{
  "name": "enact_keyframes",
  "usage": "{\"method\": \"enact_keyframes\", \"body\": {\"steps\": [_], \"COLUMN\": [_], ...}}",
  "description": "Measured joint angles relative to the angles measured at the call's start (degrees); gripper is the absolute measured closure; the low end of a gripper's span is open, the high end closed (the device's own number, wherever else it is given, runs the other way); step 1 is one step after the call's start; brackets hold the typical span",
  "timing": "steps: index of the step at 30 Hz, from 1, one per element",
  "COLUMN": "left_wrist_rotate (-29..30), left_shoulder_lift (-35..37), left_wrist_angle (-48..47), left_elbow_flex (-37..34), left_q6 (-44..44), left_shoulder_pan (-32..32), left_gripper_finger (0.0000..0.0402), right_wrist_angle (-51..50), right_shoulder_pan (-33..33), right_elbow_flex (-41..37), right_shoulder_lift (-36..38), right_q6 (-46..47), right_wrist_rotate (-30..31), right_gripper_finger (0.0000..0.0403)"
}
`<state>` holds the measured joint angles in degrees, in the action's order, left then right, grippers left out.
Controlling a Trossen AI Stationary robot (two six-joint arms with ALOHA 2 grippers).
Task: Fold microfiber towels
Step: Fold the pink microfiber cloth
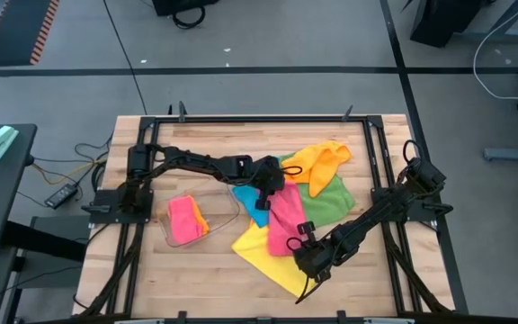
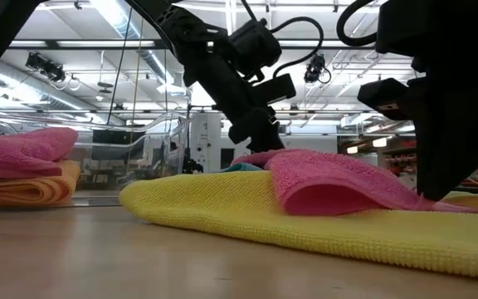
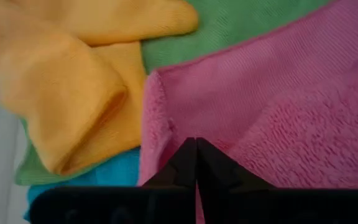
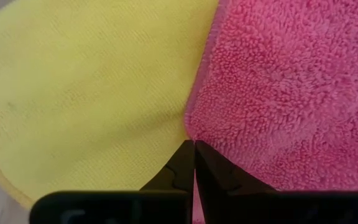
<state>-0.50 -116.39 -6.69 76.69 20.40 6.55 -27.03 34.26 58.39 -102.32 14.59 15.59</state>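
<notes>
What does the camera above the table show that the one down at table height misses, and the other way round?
Only the high view shows the green towel, the loose orange towel, and the clear tray as a whole. Only the low view shows the room's ceiling lights behind the table. Both show the pink towel lying on the yellow towel, the left gripper and right gripper shut on its edges, and a folded pink-on-orange stack.
</notes>
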Motion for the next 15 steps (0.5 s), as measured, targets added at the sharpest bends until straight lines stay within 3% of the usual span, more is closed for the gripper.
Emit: {"method": "enact_keyframes", "body": {"steps": [4,15], "left_wrist_rotate": [0.0,1.8], "left_shoulder_lift": [0.2,-2.0], "left_wrist_angle": [0.0,1.8], "left_elbow_flex": [0.0,-0.1], "left_q6": [-0.2,-0.2], "left_shoulder_pan": [-0.3,-0.2], "left_gripper_finger": [0.0356,0.0216], "right_wrist_angle": [0.0,0.0], "right_shoulder_pan": [0.0,0.0], "right_elbow_flex": [0.0,0.0], "right_shoulder_lift": [0.0,0.0], "right_q6": [0.0,0.3], "right_wrist_rotate": [0.1,0.9], "right_gripper_finger": [0.0386,0.0386]}}
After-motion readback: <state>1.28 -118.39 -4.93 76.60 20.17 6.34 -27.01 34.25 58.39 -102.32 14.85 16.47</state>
